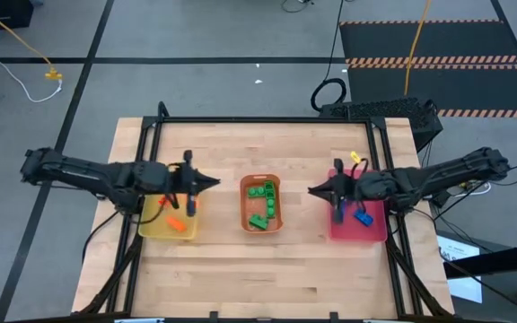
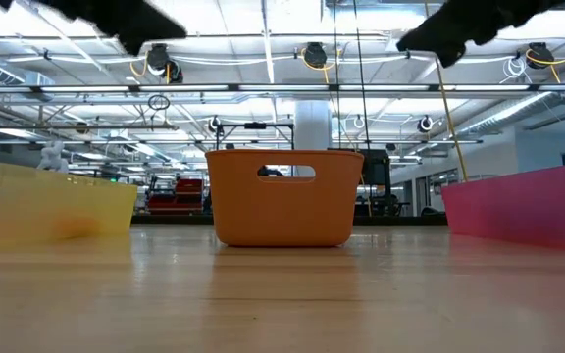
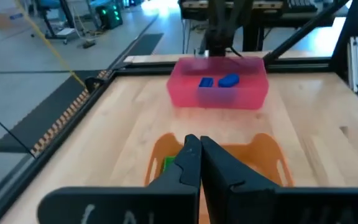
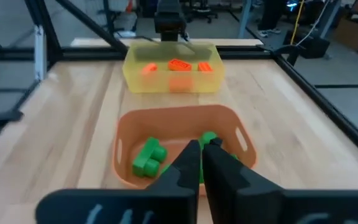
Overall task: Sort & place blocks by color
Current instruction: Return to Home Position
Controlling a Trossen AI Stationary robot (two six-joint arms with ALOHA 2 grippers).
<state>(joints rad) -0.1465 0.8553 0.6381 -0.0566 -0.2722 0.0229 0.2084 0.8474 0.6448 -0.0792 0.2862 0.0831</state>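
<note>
A: Where do the blocks lie, seen from above?

B: Sorted by colour. The orange blocks are in the yellow tray on the left. The green blocks are in the orange tray in the middle, and the blue blocks are in the pink tray on the right. The three trays stand in a row on the table, apart from one another.

A: And the arms?

B: Both reach inward above the row. The left tool hangs over the gap between the yellow and orange trays, and its arm crosses the yellow tray. The right tool hangs over the gap between the orange and pink trays, and its arm covers part of the pink one.

A: Does the high view show whether the fingers are clenched?

B: Hardly. The wrist views do: each tool's two dark fingers are pressed tip against tip, with nothing between them.

A: What else do the wrist views add?

B: The left wrist view looks across the orange tray to the pink one, where two blue blocks show through the translucent wall. The right wrist view looks the other way, showing green blocks in the orange tray and orange ones through the yellow wall.

A: And the low view?

B: Only the trays' outer walls, the orange one with its handle slot, and dark arm parts at the top corners. The walls hide the blocks.
</note>
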